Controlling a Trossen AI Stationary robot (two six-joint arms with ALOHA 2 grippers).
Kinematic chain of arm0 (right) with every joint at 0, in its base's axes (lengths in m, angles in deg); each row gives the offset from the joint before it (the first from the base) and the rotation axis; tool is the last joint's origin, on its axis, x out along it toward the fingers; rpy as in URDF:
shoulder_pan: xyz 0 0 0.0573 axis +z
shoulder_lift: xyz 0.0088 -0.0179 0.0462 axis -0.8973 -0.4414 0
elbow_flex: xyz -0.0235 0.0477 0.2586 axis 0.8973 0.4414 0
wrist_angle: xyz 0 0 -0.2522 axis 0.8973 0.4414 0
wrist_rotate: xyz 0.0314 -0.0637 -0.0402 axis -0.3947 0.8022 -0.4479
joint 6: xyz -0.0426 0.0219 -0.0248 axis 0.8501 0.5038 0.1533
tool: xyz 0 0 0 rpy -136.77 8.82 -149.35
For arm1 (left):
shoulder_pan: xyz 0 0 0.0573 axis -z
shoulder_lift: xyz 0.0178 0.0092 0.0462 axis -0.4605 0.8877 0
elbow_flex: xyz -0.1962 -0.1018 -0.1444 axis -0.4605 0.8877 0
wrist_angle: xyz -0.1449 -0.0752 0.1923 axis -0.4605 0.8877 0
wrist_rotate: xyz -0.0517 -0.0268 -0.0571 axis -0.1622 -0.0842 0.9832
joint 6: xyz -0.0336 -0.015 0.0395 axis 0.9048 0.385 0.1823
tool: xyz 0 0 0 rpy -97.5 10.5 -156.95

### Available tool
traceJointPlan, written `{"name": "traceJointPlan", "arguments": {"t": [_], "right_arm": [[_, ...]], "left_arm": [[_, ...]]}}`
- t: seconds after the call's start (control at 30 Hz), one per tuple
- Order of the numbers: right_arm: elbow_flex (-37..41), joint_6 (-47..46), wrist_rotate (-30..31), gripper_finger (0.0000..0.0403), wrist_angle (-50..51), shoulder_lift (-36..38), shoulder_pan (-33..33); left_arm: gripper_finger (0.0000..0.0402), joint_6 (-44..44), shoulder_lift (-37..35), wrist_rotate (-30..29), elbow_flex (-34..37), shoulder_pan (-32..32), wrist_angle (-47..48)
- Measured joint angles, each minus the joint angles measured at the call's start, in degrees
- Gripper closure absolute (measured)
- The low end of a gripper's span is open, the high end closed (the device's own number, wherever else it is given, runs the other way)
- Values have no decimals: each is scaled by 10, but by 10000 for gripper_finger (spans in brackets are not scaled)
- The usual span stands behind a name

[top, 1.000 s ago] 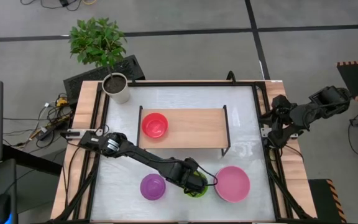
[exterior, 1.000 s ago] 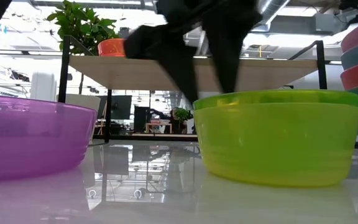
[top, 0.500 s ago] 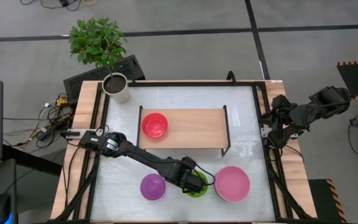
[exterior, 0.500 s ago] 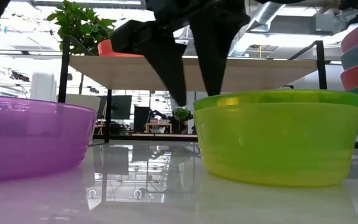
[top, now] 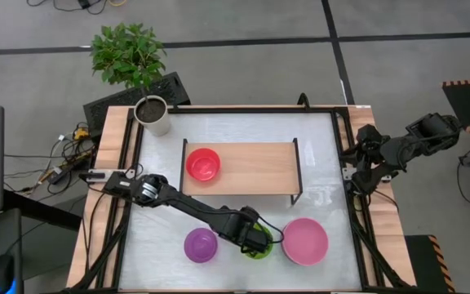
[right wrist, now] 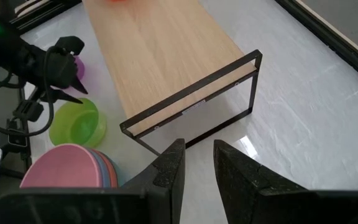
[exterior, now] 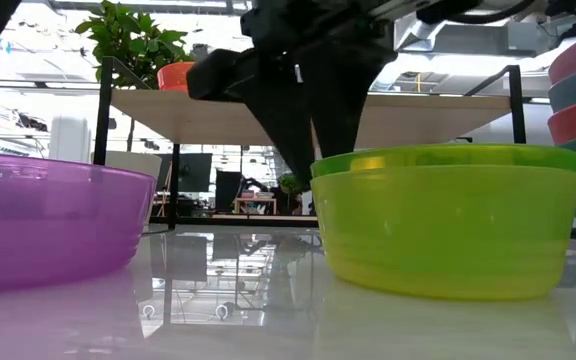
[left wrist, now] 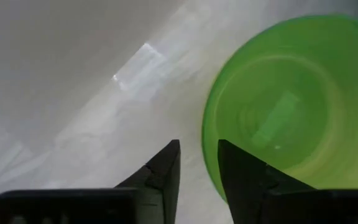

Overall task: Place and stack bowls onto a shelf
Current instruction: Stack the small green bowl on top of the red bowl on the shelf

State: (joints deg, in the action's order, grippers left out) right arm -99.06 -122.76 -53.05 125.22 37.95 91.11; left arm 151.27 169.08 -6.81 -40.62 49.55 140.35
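Note:
The yellow-green bowl [top: 261,247] [exterior: 448,230] [left wrist: 278,106] stands on its base near the table's near edge. It sits between a purple bowl [top: 201,245] [exterior: 48,215] and a stack of bowls with a pink one on top [top: 305,241] [right wrist: 73,168]. My left gripper [top: 254,236] [left wrist: 199,149] is above the yellow-green bowl's left rim, closing on it. A red bowl [top: 203,164] sits on the left end of the shelf [top: 255,167] [right wrist: 166,56]. My right gripper [right wrist: 199,146] waits, open, at the table's right edge. My left gripper is closing around the yellow-green bowl's rim on the side toward the purple bowl [left wrist: 205,134]. One finger [exterior: 333,120] is inside the bowl and the other finger [exterior: 293,140] is outside. The fingers come from above, pointing down. The bowl stands upright on the table.
A white plant pot [top: 152,115] stands at the table's far left corner. The shelf's board is bare to the right of the red bowl. The purple bowl and the pink-topped stack sit close on either side of the yellow-green bowl.
My left gripper's fingers have drawn together, from a wide straddle over the yellow-green bowl's left rim to a narrow gap around it. The bowl has stayed in place on the table.

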Motion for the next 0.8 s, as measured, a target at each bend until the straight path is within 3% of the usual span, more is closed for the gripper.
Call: {"name": "traceJointPlan", "arguments": {"t": [0.3,0.8], "right_arm": [[0,0,0,290,0,0,0],[0,0,0,290,0,0,0]], "left_arm": [[376,-14,-1,4,0,0,-18],[401,-16,1,44,4,-2,-30]]}}
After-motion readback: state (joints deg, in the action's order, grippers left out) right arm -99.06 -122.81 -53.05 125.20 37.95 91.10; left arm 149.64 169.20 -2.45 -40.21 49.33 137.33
